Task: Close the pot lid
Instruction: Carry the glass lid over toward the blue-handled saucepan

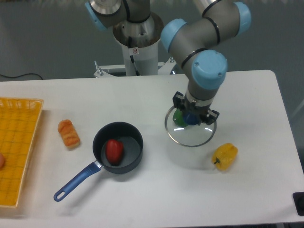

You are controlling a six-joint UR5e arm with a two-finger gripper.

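The dark pot point(118, 147) with its long blue handle sits open at the table's centre left, a red pepper point(114, 151) inside it. My gripper point(192, 118) is shut on the blue knob of the glass lid point(190, 129), which hangs above the table to the right of the pot. The lid's silver rim partly covers a green pepper point(179, 117) seen through the glass. Less than half a lid's width of table separates lid and pot.
A yellow pepper point(224, 156) lies just right of and below the lid. An orange pastry point(69, 133) rests left of the pot. A yellow basket point(18, 147) fills the left edge. The arm's base point(138, 42) stands at the back.
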